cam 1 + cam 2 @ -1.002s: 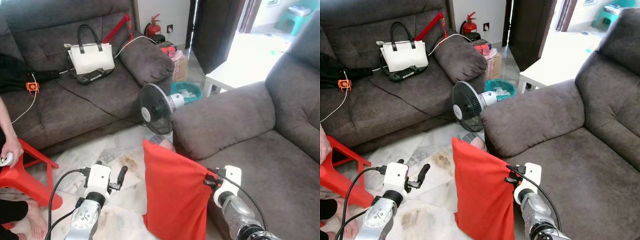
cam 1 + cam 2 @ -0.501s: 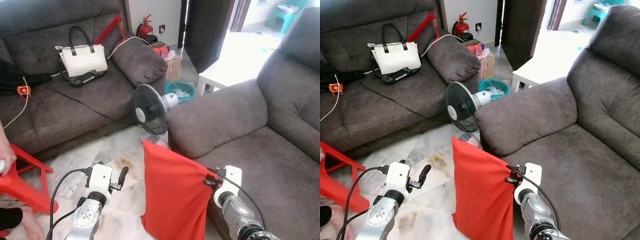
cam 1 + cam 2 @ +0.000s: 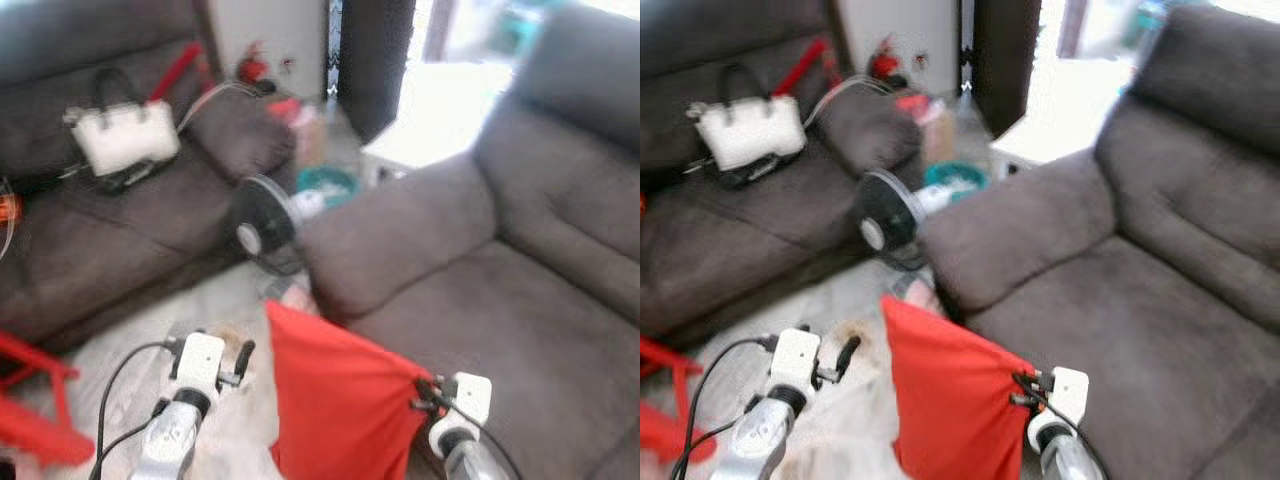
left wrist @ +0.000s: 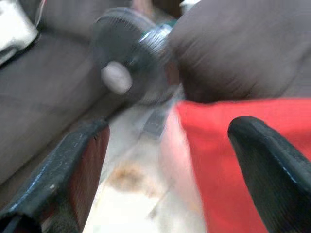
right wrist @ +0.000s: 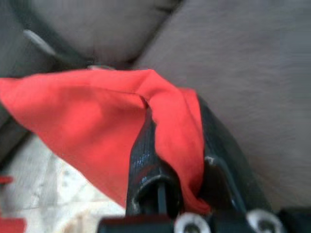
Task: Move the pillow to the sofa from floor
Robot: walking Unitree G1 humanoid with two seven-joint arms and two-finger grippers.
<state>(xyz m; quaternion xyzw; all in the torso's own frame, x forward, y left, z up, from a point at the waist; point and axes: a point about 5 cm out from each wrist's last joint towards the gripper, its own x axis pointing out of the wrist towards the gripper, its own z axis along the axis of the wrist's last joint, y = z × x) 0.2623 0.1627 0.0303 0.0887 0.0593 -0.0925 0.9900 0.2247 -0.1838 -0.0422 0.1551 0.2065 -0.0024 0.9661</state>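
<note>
Right gripper [image 5: 167,145] stays clamped on a gathered corner of the red pillow [image 3: 335,400], the cloth bunched between its two black fingers; the pillow hangs off the floor from that corner as a flat, limp sheet of plain red fabric, its upper edge slanting down toward the robot's right, and it sits just beside the front edge of the near sofa [image 3: 500,320]. Since a second ago the whole view has swung and blurred, so the camera is turning; the near sofa's seat now takes up more of the picture while the pillow keeps its place against the arms, which I judge means the carry toward the seat is under way and the drop is not yet made. Left gripper [image 4: 165,150] hangs spread wide and holds nothing, close by the pillow's left side; beyond stand a floor fan [image 3: 262,228], and a white handbag [image 3: 120,137] on the far sofa [image 3: 110,220].
</note>
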